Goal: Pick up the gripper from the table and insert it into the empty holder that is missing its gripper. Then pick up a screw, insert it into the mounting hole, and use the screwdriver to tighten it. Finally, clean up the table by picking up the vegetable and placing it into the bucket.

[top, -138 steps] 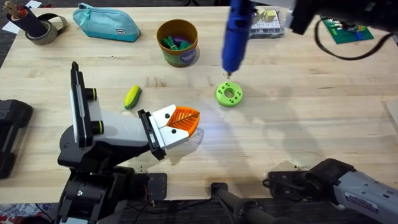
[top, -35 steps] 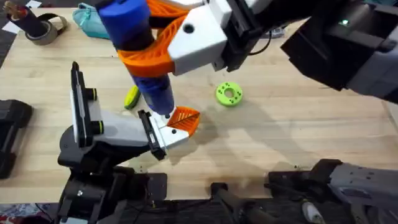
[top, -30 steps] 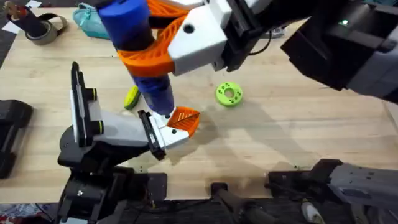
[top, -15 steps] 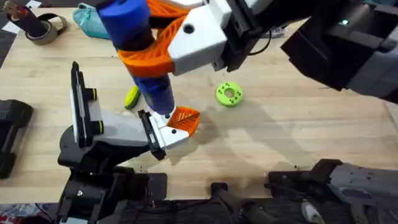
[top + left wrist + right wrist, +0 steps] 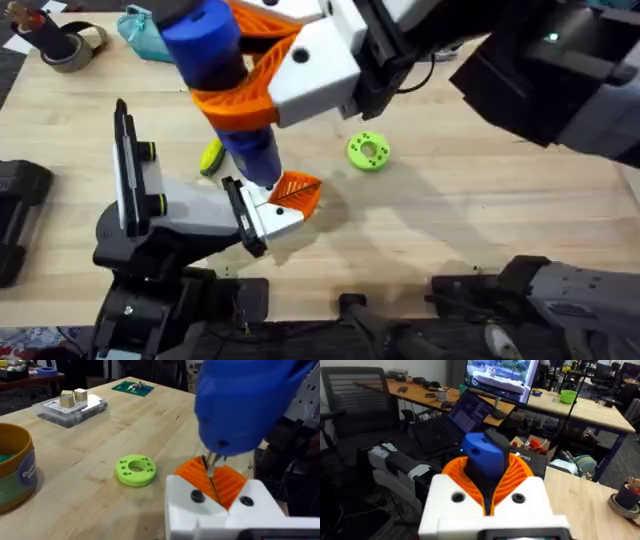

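Gripping the screwdriver (image 5: 225, 85) with my right pincer (image 5: 262, 72), its orange pads pressed against the blue barrel, I hold the tool upright over the holder (image 5: 190, 210). My own wrist view shows the blue body (image 5: 485, 455) wedged between the two ribbed orange fingers (image 5: 520, 472).

Taking the holder as the landmark and going left to right: it is the end of my own left arm, held over the worktop (image 5: 480, 210), its white boxy end pointing right, with the black clamp plate at its tip. Just behind it lies the vegetable (image 5: 212, 156), yellow and green, flat on the wood and partly hidden by the screwdriver. At the holder's tip sits the gripper (image 5: 285, 200), its white block against the clamp plate and its orange ribbed finger pointing right. The screwdriver's thin bit (image 5: 214, 480) comes down over the orange fingers, seen from my left wrist, past the white block's two dark screw heads; I cannot tell whether it is seated in a hole. Further right of the holder, well apart from it, lies a lime-green disc (image 5: 368, 151) with holes. The bucket (image 5: 15, 472) stands to the left of the disc and nearer, seen from my left wrist.

My left pincer: I cannot tell how its fingers stand.
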